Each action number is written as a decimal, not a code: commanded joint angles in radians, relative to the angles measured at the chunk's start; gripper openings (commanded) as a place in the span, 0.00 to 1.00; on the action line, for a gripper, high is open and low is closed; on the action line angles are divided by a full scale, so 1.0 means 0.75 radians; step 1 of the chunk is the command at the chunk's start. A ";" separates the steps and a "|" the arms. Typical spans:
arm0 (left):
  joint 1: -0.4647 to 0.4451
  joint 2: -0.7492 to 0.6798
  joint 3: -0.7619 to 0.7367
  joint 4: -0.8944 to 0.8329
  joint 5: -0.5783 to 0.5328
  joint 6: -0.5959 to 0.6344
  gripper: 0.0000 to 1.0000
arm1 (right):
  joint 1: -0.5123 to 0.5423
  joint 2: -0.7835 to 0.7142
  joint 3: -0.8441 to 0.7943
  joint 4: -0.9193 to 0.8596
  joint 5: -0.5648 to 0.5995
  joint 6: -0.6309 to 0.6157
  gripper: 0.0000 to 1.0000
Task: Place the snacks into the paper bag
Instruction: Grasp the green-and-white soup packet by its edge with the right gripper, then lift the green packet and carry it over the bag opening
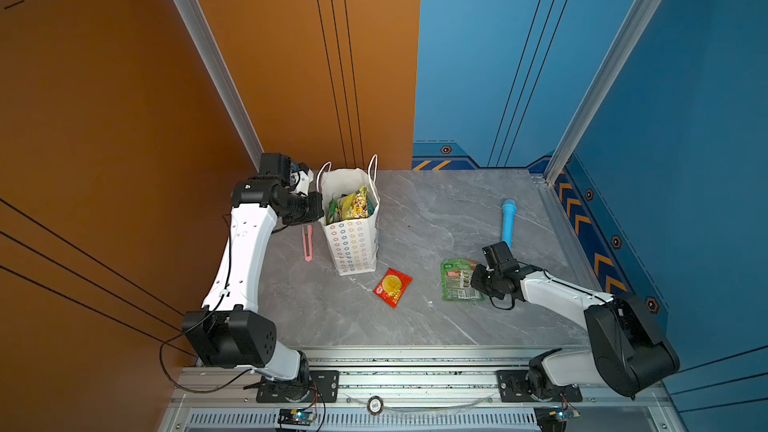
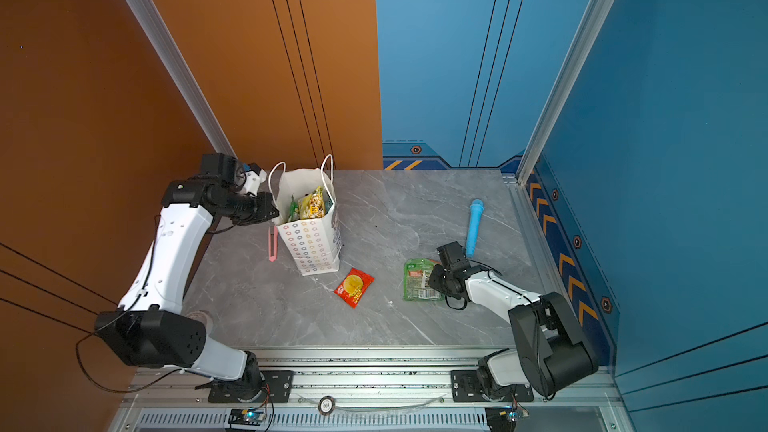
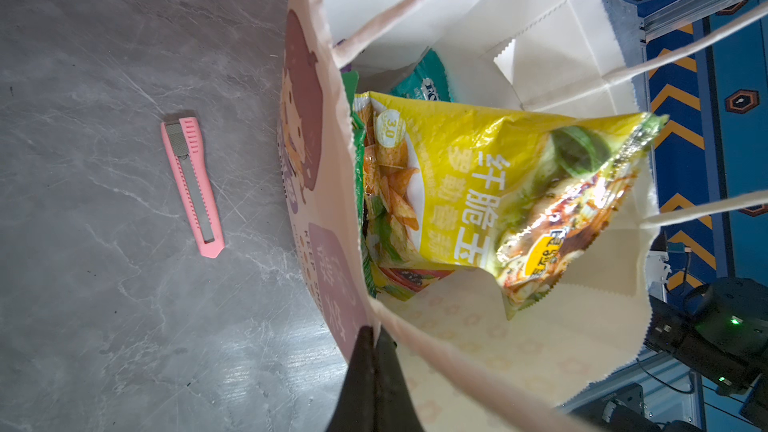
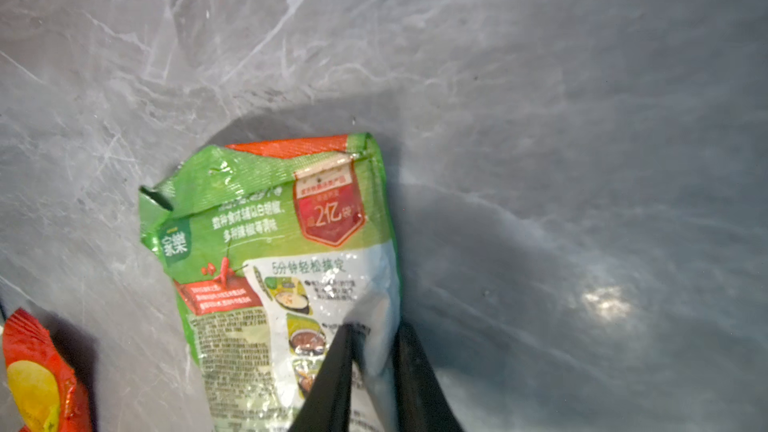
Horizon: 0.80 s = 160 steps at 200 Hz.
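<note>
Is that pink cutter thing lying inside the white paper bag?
No, the pink cutter lies on the grey table beside the paper bag, outside it.

Orange wall (image 1: pixel 270 56) meets blue wall (image 1: pixel 478 56) behind marble tabletop (image 1: pixel 436 222).

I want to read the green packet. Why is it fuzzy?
Right wrist view: the green packet is softly blurred, glare whitens its lower print, a bright spot shines on the table. In both top views: too small to read.
</note>
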<state>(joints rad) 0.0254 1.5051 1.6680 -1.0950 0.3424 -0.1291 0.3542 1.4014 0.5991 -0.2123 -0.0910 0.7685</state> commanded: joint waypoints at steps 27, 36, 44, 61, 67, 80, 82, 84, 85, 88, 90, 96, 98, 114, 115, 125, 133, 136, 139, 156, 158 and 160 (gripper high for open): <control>0.011 -0.069 0.000 0.026 0.052 -0.002 0.00 | 0.022 -0.021 0.030 -0.079 0.014 0.011 0.00; 0.011 -0.069 0.000 0.026 0.050 -0.002 0.00 | 0.027 -0.045 0.051 -0.104 0.024 0.010 0.00; 0.012 -0.070 -0.001 0.027 0.051 -0.002 0.00 | 0.029 -0.073 0.074 -0.125 0.026 0.010 0.00; 0.013 -0.073 -0.003 0.027 0.050 -0.003 0.00 | 0.043 -0.144 0.129 -0.172 0.043 0.010 0.00; 0.014 -0.072 -0.004 0.027 0.049 -0.001 0.00 | 0.047 -0.169 0.152 -0.189 0.052 0.009 0.00; 0.017 -0.071 -0.003 0.026 0.047 0.000 0.00 | 0.062 -0.216 0.211 -0.233 0.068 0.007 0.00; 0.017 -0.071 -0.003 0.027 0.048 0.000 0.00 | 0.064 -0.224 0.222 -0.242 0.071 0.005 0.00; 0.017 -0.072 -0.003 0.027 0.050 0.000 0.00 | 0.067 -0.229 0.232 -0.249 0.076 0.006 0.00; 0.017 -0.072 -0.003 0.027 0.050 0.000 0.00 | 0.068 -0.232 0.238 -0.253 0.078 0.004 0.00; 0.017 -0.071 -0.003 0.027 0.051 0.000 0.00 | 0.073 -0.242 0.251 -0.267 0.086 0.003 0.00; 0.017 -0.072 -0.004 0.026 0.051 0.000 0.00 | 0.076 -0.248 0.262 -0.275 0.090 0.001 0.00; 0.019 -0.072 -0.005 0.027 0.049 -0.001 0.00 | 0.085 -0.263 0.294 -0.297 0.103 -0.002 0.00; 0.019 -0.072 -0.005 0.026 0.049 0.000 0.00 | 0.087 -0.269 0.306 -0.304 0.106 -0.002 0.00; 0.021 -0.073 -0.007 0.025 0.051 0.000 0.00 | 0.104 -0.301 0.410 -0.375 0.113 -0.005 0.00; 0.021 -0.072 -0.008 0.026 0.051 0.000 0.00 | 0.105 -0.302 0.417 -0.377 0.114 -0.008 0.00; 0.021 -0.076 -0.012 0.027 0.051 0.002 0.00 | 0.123 -0.317 0.492 -0.425 0.136 -0.021 0.00; 0.023 -0.076 -0.013 0.027 0.048 0.002 0.00 | 0.140 -0.326 0.552 -0.454 0.156 -0.032 0.00; 0.023 -0.076 -0.014 0.026 0.048 0.002 0.00 | 0.146 -0.328 0.573 -0.460 0.160 -0.035 0.00; 0.023 -0.077 -0.013 0.027 0.050 0.001 0.00 | 0.150 -0.328 0.595 -0.467 0.162 -0.037 0.00; 0.023 -0.076 -0.011 0.027 0.053 -0.001 0.00 | 0.181 -0.321 0.715 -0.490 0.170 -0.049 0.00; 0.023 -0.077 -0.011 0.027 0.054 -0.001 0.00 | 0.185 -0.318 0.729 -0.490 0.171 -0.052 0.00; 0.023 -0.077 -0.011 0.027 0.055 0.000 0.00 | 0.190 -0.315 0.743 -0.492 0.173 -0.054 0.00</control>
<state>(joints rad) 0.0349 1.4921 1.6562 -1.0950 0.3424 -0.1291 0.4664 1.1778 1.0374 -0.4999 -0.0109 0.7601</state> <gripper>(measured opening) 0.046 0.065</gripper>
